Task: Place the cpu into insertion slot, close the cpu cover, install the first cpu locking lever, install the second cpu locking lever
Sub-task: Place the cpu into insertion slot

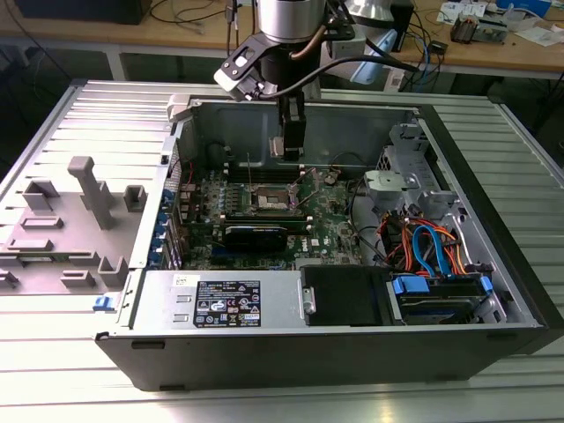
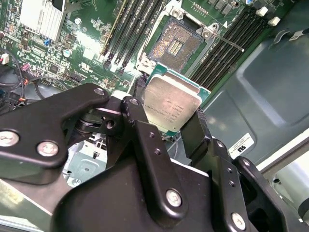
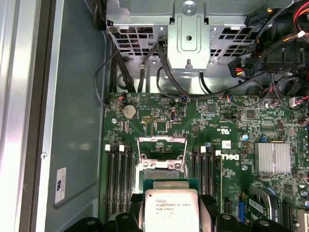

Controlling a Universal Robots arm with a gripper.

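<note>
1. An open computer case lay on its side on a ribbed metal table. A grey moulded fixture rested on the table at the exterior view's left.
2. Behind the table ran a wooden bench strewn with cables and small gear.
3. Inside the case the green motherboard lay flat. A power supply sat along the near wall, and coloured cables were bundled at the exterior view's right.
4. The arm reached down from above into the rear part of the case, with the gripper hanging over the board.
5. In both wrist views the black fingers were pinched against opposite edges of the cpu, gripping it firmly.
6. The cpu was held in the air above the board, just beside the insertion slot and not seated in it.
7. Its dull metal top faced up toward the wrist cameras, and a thin green rim showed along one edge.
8. Being square, the chip had no clear long axis. In the first wrist view its edges ran roughly parallel to the socket's frame.
9. The cpu cover stood swung up and open beyond the socket, leaving the pale contact field bare.
10. Black memory slots flanked the socket on both sides.
</note>
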